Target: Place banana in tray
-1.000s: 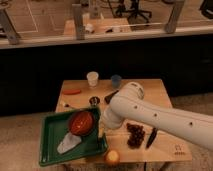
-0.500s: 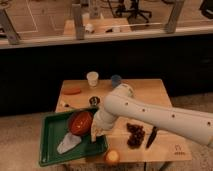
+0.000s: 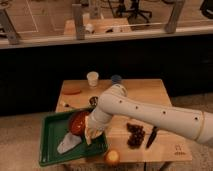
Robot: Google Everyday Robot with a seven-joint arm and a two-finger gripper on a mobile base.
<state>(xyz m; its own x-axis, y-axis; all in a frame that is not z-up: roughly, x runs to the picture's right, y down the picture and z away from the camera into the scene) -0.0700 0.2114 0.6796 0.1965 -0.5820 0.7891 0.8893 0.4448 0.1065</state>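
The banana [image 3: 90, 133], pale yellow and lumpy, hangs at the end of my white arm, over the right side of the green tray [image 3: 49, 152]. My gripper [image 3: 94, 128] is shut on the banana and is mostly hidden behind the arm's wrist. Inside the tray, a red bowl [image 3: 77, 122] sits just left of the banana. A flat whitish piece [image 3: 67, 144] lies in front of the bowl. I cannot tell whether the banana touches the tray floor.
The tray overhangs the wooden table's [image 3: 150, 95] front left corner. An orange fruit [image 3: 112, 157] lies at the front edge. Dark grapes [image 3: 135, 136] and a black tool [image 3: 151, 137] are to the right. A white cup [image 3: 92, 78], a blue cup [image 3: 116, 79] and a red lid [image 3: 71, 91] stand at the back.
My arm has swung left and down, carrying the banana from the tray's right edge to a spot over the tray beside the red bowl.
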